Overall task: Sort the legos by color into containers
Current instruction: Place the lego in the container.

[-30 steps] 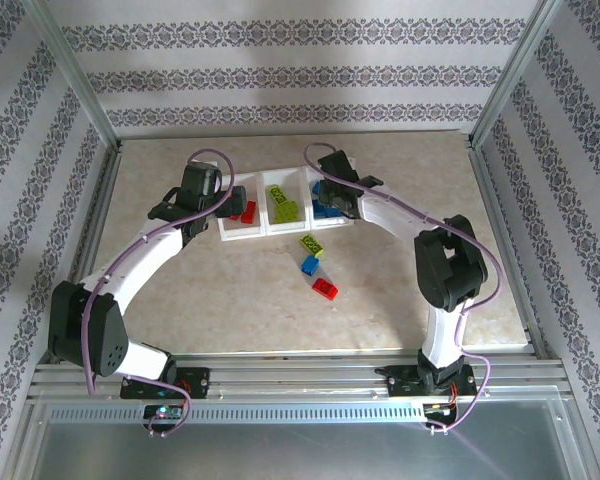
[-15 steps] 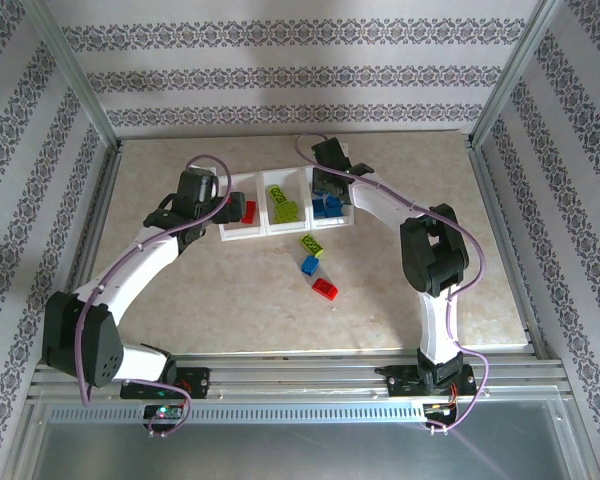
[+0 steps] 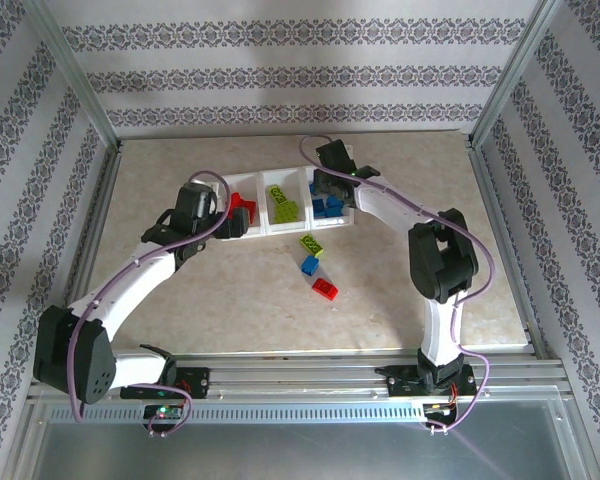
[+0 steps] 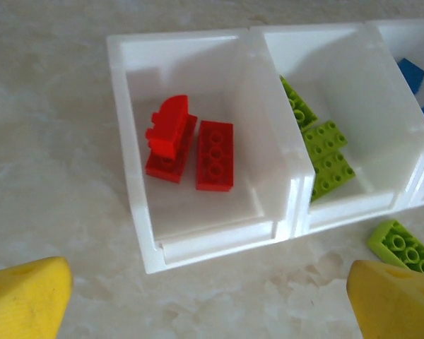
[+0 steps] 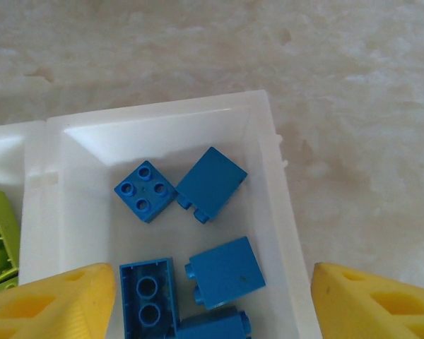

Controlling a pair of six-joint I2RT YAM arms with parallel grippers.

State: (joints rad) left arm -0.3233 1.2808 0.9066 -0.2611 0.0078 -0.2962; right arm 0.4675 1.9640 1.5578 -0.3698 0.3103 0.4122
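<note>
The containers are three joined white bins. In the left wrist view the left bin holds red legos and the middle one holds lime green legos. My left gripper hovers open over the table just in front of the left bin, with nothing between its yellow fingertips. My right gripper hangs open above the right bin. Several blue legos lie loose on that bin's floor below it. On the table lie a green lego, a blue lego and a red lego.
Metal frame posts and patterned walls ring the marble table. The loose green lego lies close to the front of the middle bin. Bare tabletop extends to the right of the bins and toward the near edge.
The right gripper's jaws have spread wide over the blue bin. The left arm has drawn back from the left bin, so the red legos inside now show.
</note>
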